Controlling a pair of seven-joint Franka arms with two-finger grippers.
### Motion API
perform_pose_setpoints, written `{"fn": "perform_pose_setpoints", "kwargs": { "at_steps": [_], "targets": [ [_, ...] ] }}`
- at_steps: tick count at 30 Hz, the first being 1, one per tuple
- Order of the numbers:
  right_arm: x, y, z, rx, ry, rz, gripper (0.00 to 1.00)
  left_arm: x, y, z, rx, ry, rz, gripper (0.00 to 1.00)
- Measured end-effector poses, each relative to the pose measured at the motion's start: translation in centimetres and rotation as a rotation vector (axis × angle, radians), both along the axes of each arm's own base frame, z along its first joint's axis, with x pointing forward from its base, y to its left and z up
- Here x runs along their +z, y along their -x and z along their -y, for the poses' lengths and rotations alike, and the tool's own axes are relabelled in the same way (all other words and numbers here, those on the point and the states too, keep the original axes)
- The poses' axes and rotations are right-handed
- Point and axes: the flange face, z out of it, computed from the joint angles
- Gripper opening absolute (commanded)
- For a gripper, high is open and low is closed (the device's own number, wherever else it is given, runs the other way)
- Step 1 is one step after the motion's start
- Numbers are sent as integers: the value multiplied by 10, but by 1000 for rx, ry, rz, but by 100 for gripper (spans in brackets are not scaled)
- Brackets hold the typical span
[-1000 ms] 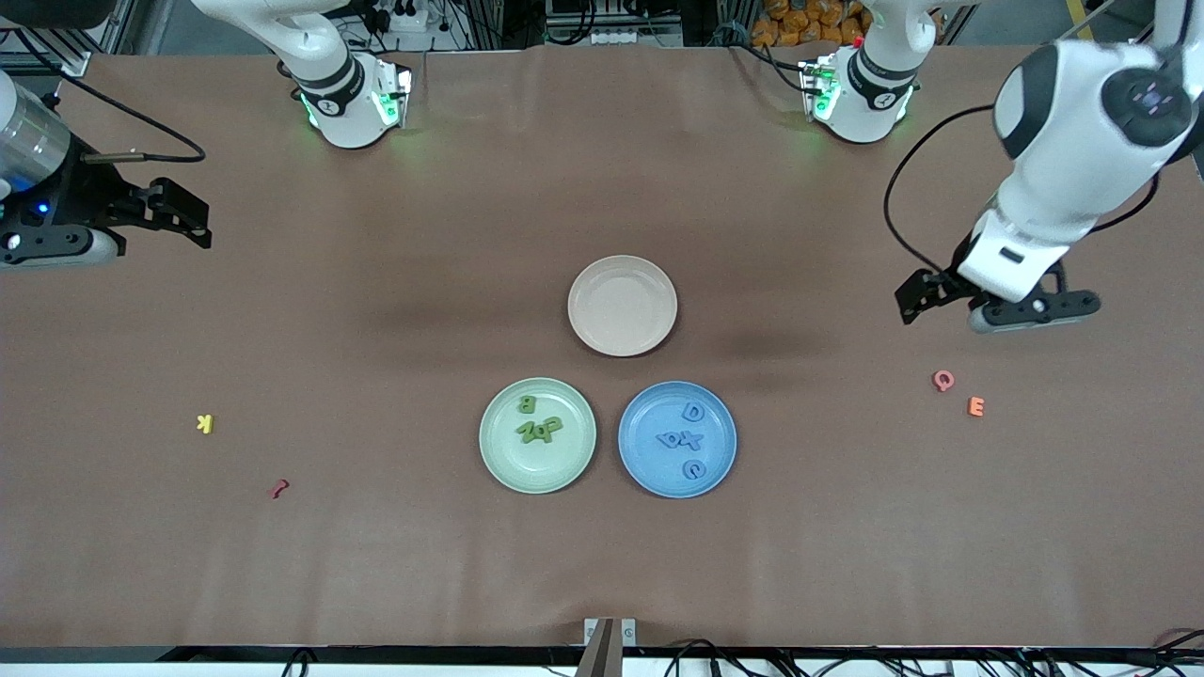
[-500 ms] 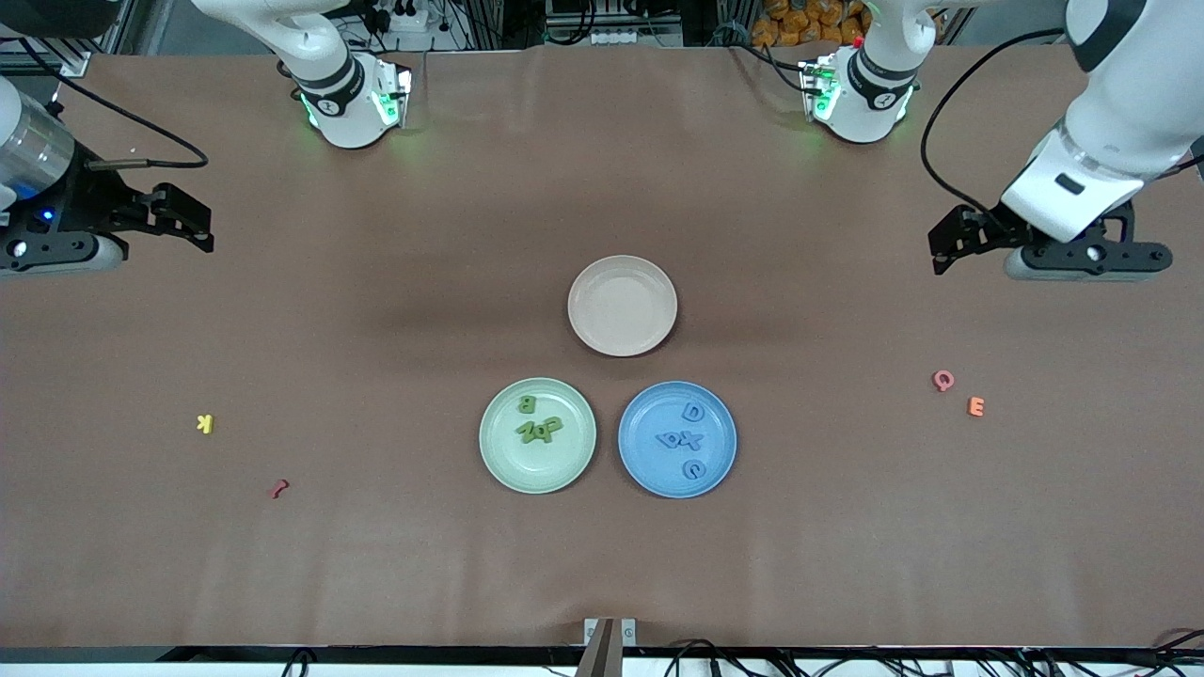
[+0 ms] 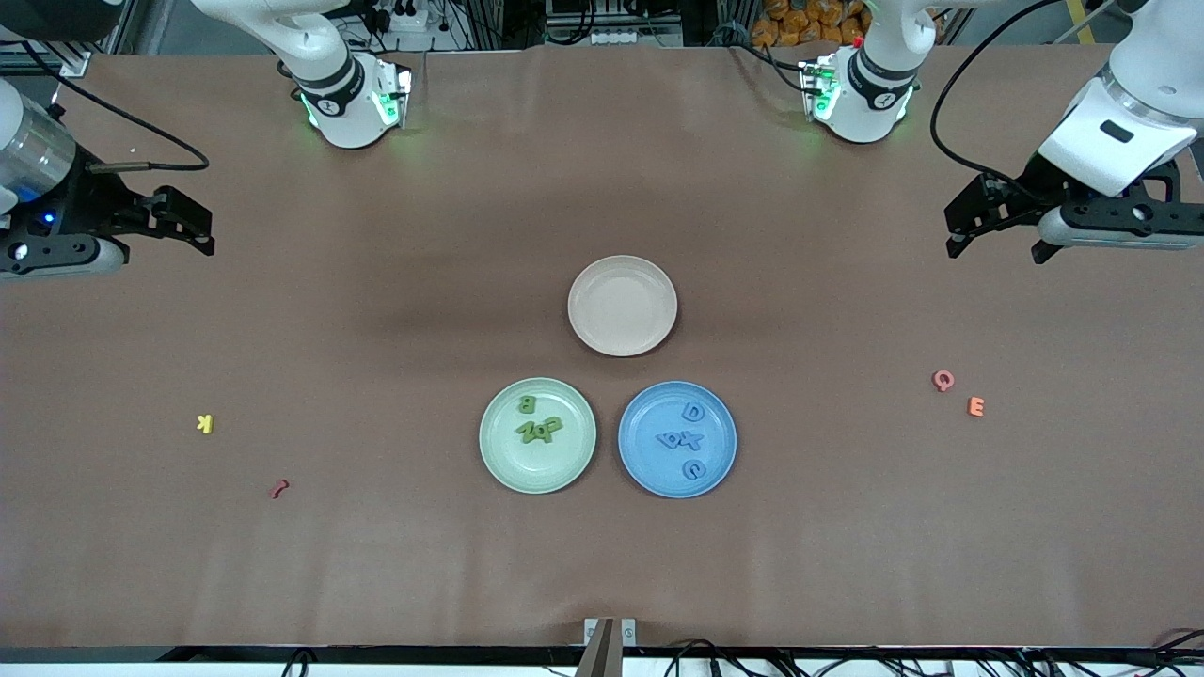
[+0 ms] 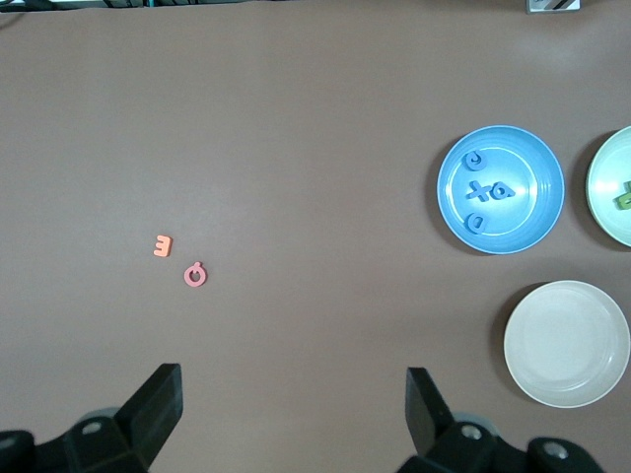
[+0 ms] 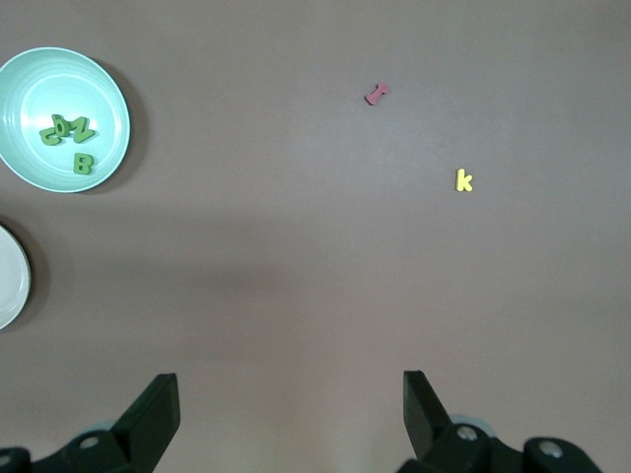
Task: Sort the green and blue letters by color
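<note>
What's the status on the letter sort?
Left gripper open, empty, over its table end. Right gripper open, empty, over its end. Green letters on green plate, blue letters on blue plate. Nothing obstructing.

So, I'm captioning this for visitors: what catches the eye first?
Mid-table, the green plate holding green letters sits beside the blue plate holding blue letters. An empty beige plate lies farther from the front camera.

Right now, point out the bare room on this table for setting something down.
Bare: the beige plate, the cloth between the yellow K and green plate, and between the blue plate and pink Q. Crowded: both coloured plates.
</note>
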Motion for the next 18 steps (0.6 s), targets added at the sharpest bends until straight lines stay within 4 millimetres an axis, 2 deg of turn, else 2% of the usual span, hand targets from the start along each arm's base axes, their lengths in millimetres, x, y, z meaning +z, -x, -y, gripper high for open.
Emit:
{"fn": "perform_pose_setpoints", "kwargs": {
  "at_steps": [18],
  "targets": [
    [1,0,0,1,0,2,100,-1,0,-7,12,-1,-14,100]
  ]
}}
